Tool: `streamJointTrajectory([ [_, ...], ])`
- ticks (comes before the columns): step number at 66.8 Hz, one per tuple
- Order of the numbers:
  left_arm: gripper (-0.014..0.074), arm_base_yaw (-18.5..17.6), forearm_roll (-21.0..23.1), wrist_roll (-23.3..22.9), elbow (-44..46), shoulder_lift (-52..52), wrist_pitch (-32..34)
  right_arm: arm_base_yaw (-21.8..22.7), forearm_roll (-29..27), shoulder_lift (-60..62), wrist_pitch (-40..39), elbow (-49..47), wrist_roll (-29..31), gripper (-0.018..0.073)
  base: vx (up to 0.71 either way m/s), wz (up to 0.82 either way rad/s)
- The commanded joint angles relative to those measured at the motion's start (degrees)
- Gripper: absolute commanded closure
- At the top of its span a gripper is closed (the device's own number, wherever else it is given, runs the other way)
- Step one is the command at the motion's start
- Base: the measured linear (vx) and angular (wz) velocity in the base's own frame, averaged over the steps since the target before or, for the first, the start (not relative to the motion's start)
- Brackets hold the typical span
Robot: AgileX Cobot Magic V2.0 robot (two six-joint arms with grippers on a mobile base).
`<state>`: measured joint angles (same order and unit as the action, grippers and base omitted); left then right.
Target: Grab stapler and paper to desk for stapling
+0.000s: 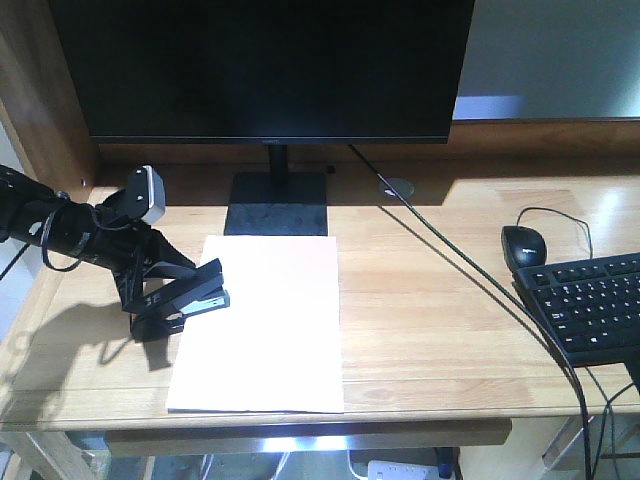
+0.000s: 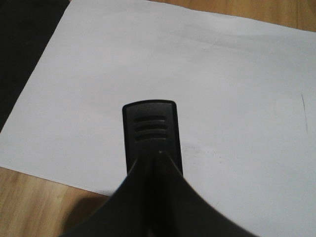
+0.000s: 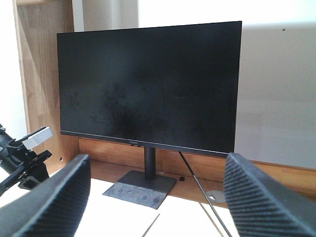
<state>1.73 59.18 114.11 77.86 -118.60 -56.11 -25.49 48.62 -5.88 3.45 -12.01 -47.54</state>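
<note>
The left tool [image 1: 165, 295] is clamped on the small black stapler [image 1: 195, 300], whose front end rests over the left edge of the plain white rectangular sheet of paper [image 1: 265, 325]. The paper lies flat on the light-wood table [image 1: 440, 300], just near of the black flat square monitor base [image 1: 277, 203]. In the right wrist view the right tool [image 3: 153, 197] is spread wide and holds nothing, facing the large dark monitor [image 3: 148, 84]. A thin black cable [image 1: 470, 275] runs diagonally across the table right of the paper. Further right sit a black computer mouse [image 1: 524, 246] and a black keyboard [image 1: 592, 302], well apart from the paper.
</note>
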Motion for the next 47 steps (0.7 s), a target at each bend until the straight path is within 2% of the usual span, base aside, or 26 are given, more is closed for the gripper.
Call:
streamJointTrajectory([
  [1,0.0603,-1.0,4.2,2.9,1.4,3.0,-1.7,0.3,0.8,-0.6,-2.9,-1.5,0.2,0.0031,0.0,0.0],
  [8,0.0603,-2.4,4.2,5.5,1.4,3.0,-1.0,0.3,0.8,-0.6,-2.9,-1.5,0.2,0.0031,0.0,0.0],
  [27,0.0603,-3.7,4.2,4.4,1.4,3.0,4.9,0.3,0.8,-0.6,-2.9,-1.5,0.2,0.0031,0.0,0.0],
  [47,0.0603,-3.7,4.1,4.4,1.4,1.6,3.3,0.3,0.8,-0.6,-2.9,-1.5,0.2,0.0031,0.0,0.0],
])
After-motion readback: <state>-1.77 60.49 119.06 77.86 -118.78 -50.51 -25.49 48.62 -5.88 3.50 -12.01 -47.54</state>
